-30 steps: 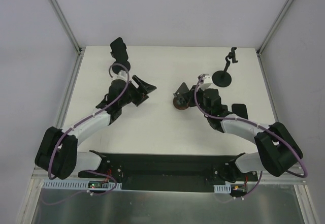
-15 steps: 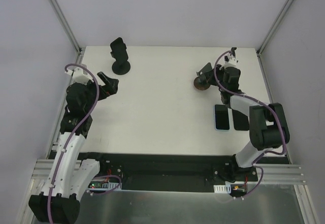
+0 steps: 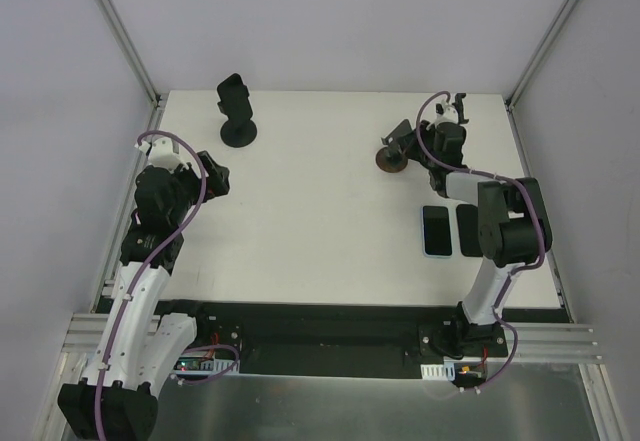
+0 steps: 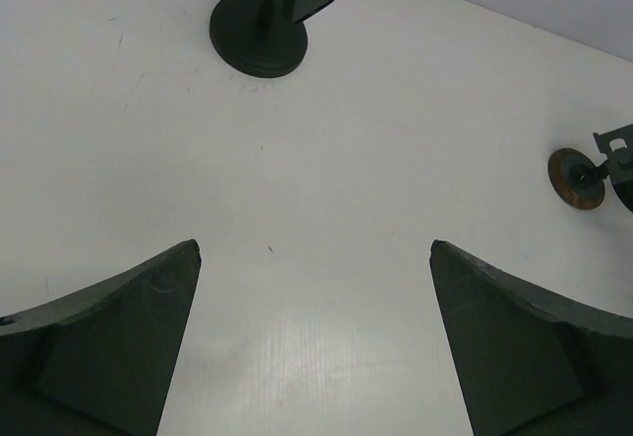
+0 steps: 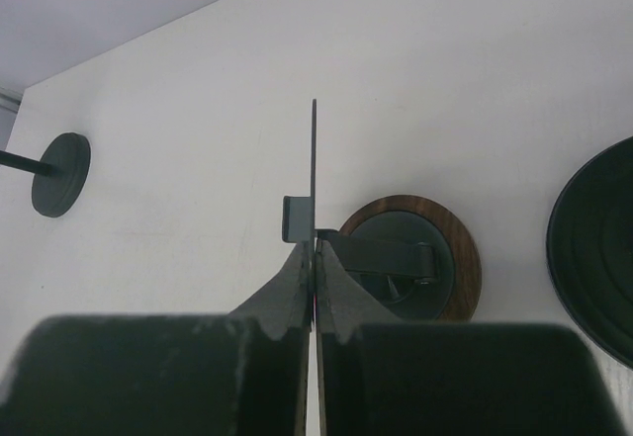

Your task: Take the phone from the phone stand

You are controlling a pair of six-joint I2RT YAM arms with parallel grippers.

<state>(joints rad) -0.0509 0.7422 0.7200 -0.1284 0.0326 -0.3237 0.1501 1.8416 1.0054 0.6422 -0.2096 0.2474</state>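
left gripper [image 4: 315,258] wide open, arm bent upright; right gripper [image 5: 315,248] pinched on stand plate [image 5: 315,149], arm stretched forward

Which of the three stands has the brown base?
The brown-base stand pinched by the right hand; the far-left stand and the far-right stand have black bases.

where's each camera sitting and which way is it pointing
Top external: above and behind the bases, looking down on the table; left arm and right arm show.
Left wrist: on the left arm, facing across the table to the black stand; open left gripper frames it.
Right wrist: on the right arm, looking down at the wood-base stand; right gripper shut on its thin plate.
Shared: all three show both stands.
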